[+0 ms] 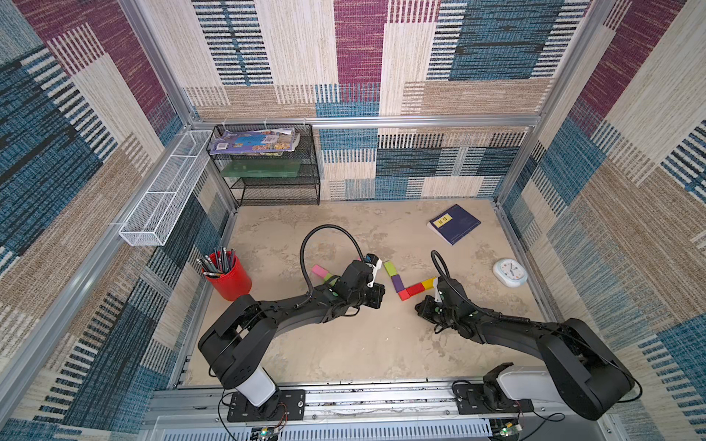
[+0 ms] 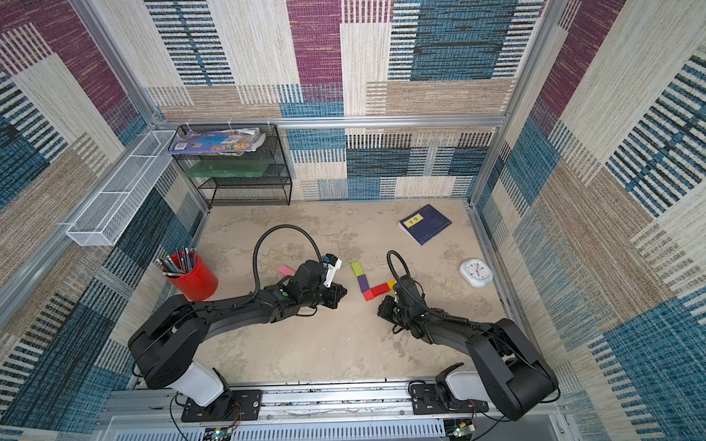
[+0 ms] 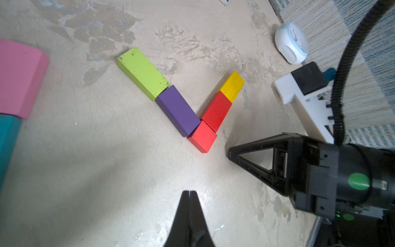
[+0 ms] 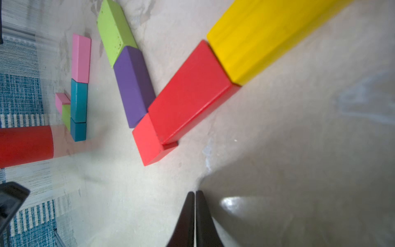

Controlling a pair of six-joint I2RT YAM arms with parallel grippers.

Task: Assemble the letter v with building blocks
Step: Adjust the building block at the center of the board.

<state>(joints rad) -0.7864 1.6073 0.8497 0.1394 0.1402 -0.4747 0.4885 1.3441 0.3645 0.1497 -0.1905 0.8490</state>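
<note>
The letter v lies flat on the table: a lime green block [image 3: 142, 73] and a purple block [image 3: 177, 110] form one arm. A small red square [image 3: 202, 137] is the point, and a red block [image 3: 216, 111] with a yellow block [image 3: 232, 85] forms the other arm. Both top views show it [image 1: 397, 283] [image 2: 363, 282]. My left gripper [image 3: 189, 192] is shut and empty, on the near-left side of the point [image 1: 377, 294]. My right gripper [image 4: 195, 192] is shut and empty, just near-right of it [image 1: 422, 307]. Spare pink [image 4: 80, 57] and teal [image 4: 79, 100] blocks lie to the left.
A red pencil cup [image 1: 229, 280] stands at the left. A dark blue book [image 1: 454, 224] and a white clock [image 1: 510, 272] lie at the right. A black mesh shelf [image 1: 267, 168] and a white wire basket [image 1: 164, 191] sit at the back left.
</note>
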